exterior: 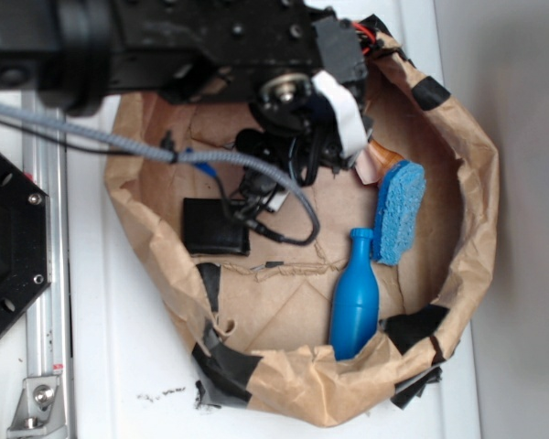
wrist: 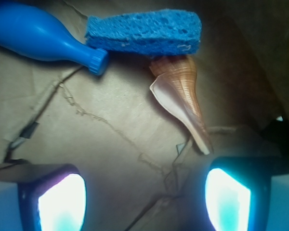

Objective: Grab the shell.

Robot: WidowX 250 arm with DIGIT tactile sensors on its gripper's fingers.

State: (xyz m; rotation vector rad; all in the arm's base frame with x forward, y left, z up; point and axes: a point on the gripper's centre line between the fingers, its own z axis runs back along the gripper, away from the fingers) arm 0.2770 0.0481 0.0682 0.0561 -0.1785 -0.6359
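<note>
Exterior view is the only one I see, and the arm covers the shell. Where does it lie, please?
Observer: In the wrist view the shell lies flat on the paper, its wide end against the blue sponge.
Operator: Is the end effector open?
Observer: Yes, the end effector is open, with only bare paper between its fingers.
Operator: Is it centred on the shell?
Observer: No. The shell's pointed tail ends near the picture-right finger, not in the middle.

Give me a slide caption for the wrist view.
Open gripper hovers over the shell, lying beside a blue sponge and blue bottle.
</note>
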